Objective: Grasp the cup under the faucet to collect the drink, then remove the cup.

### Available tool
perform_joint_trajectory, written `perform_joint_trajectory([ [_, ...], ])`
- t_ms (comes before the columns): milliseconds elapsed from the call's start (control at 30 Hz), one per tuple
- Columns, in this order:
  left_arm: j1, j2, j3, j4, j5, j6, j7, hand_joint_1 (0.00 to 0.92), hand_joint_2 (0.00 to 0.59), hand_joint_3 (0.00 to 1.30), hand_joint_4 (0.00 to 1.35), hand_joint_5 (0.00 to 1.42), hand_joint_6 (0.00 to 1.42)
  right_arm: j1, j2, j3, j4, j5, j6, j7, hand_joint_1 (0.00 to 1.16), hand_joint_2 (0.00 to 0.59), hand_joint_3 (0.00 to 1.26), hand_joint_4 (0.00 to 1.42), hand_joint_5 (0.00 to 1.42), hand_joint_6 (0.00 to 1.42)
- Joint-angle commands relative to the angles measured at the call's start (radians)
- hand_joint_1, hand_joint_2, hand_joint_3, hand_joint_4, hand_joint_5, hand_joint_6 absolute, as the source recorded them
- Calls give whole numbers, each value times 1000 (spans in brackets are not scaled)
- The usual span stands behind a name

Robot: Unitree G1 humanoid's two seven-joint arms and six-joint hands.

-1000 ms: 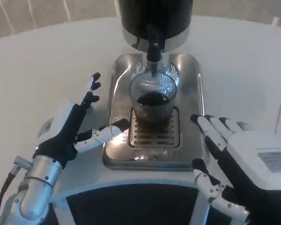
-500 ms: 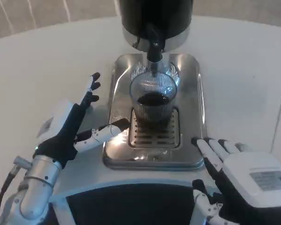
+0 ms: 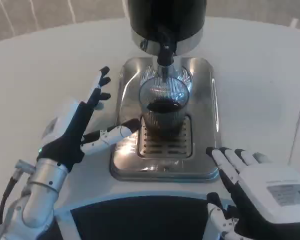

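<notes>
Clear ribbed cup (image 3: 163, 107) partly filled with dark drink, standing on steel drip tray (image 3: 205, 125) directly beneath black faucet (image 3: 164, 50), left hand (image 3: 82, 125) spread wide beside tray, empty, right hand (image 3: 260, 192) fingers apart, empty, near tray's front corner

head view, high — looking down, close

Look at your left hand (image 3: 75, 131), beside the metal drip tray (image 3: 121, 165): its back is a white plate, its palm and finger roots black, its fingers white with black tips. A tiny green light glows near its wrist. Your left forearm (image 3: 37, 192) is a ribbed silver cylinder with a black cable looping alongside. Your right hand (image 3: 262, 192), at the tray's other corner, has a white back bearing a grey printed label.
</notes>
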Motion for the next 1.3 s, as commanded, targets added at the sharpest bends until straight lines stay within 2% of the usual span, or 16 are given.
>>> perform_joint_trajectory([
  [33, -18, 1, 4, 19, 11, -24, 26, 212, 50, 0, 0, 210, 285, 23, 20, 9, 0, -15, -8, -1, 0, 586, 0, 0, 0, 0],
  [133, -27, 0, 1, 25, 14, -34, 34, 223, 57, 0, 0, 218, 284, 30, 29, 13, -2, -23, -10, 2, 0, 586, 0, 0, 0, 0],
  [367, -51, 0, -14, 59, 23, -63, 22, 333, 60, 0, 0, 233, 313, 25, 32, 7, 11, -25, -7, 4, 0, 586, 0, 0, 0, 0],
  [733, -88, -16, -19, 125, 15, -127, -22, 347, 58, 0, 0, 235, 320, 15, 38, -2, 19, -19, -1, 6, 0, 586, 0, 0, 0, 0],
  [1300, -153, -47, -26, 198, 19, -144, -70, 366, 59, 0, 0, 294, 350, 34, 53, -12, -7, -18, 1, 29, 0, 586, 0, 0, 0, 0],
])
